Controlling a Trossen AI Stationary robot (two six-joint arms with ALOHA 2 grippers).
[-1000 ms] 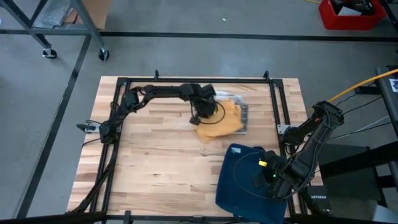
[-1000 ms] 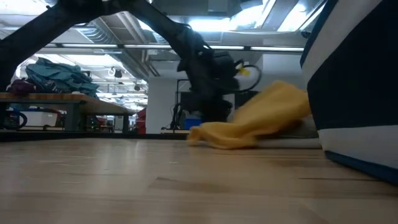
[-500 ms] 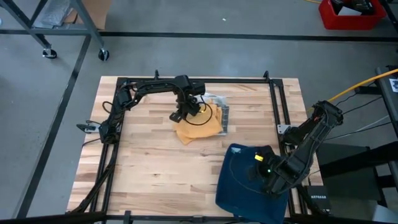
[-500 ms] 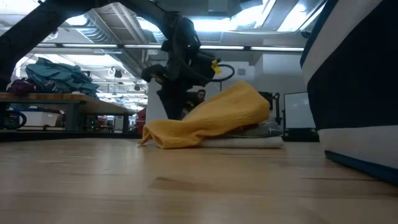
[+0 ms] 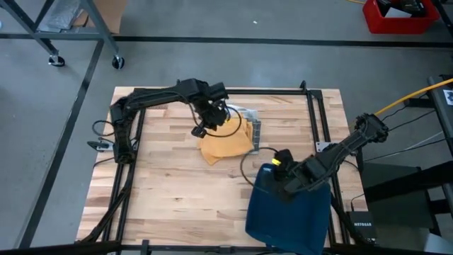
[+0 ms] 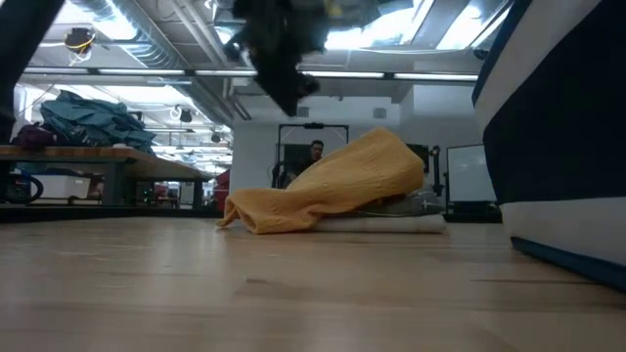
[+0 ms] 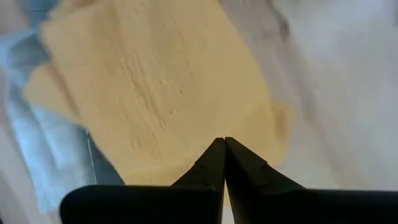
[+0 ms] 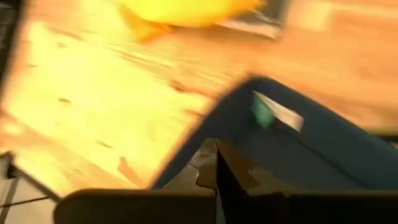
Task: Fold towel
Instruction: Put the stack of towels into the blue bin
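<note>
— What sort of room am I driving in?
— Workshop or lab, I note: grey concrete floor (image 5: 233, 64), wheeled metal frame (image 5: 56, 32), red crate (image 5: 396, 15), exposed ceiling ducts (image 6: 166, 44), workbench (image 6: 88, 156) piled with cloth.

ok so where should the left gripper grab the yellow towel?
Probably the thin corner of the yellow towel lying flat on the table, nearest the left arm's side. Come from above: the left gripper hovers there, and the rest is humped over a grey cloth.

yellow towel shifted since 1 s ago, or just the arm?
Yes. The yellow towel slid toward the table's left side, away from the right frame rail. It now lies released under the shut left gripper.
</note>
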